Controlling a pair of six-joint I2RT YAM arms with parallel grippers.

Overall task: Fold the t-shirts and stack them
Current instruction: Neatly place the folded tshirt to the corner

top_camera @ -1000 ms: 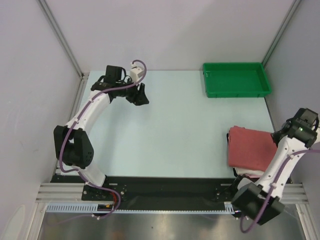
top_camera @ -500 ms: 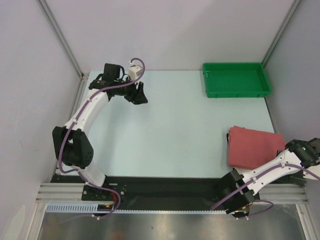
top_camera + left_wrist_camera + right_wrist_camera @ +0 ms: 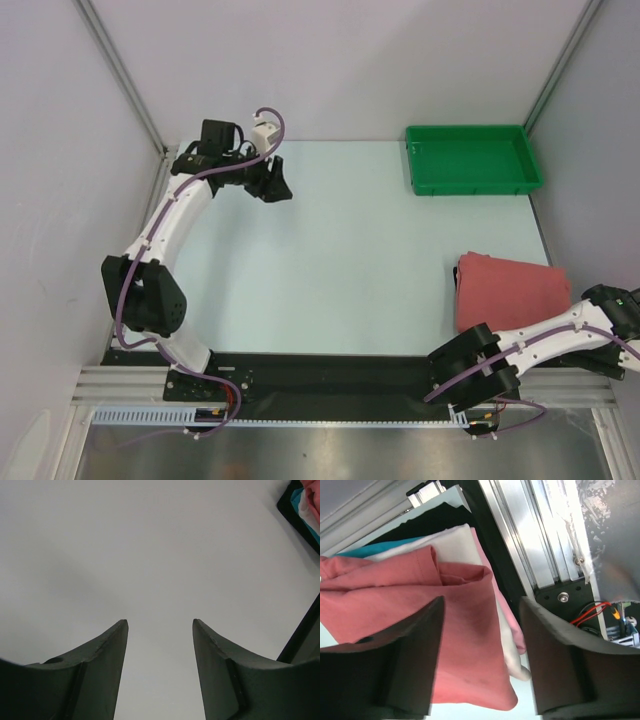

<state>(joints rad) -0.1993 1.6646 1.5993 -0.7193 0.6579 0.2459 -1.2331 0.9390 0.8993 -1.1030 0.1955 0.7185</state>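
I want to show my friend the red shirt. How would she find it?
Look at the pale table, then at its right side, by the near edge. A folded red shirt lies there, nearer than the green tray. It is the only red thing, with a white shirt peeking out underneath.
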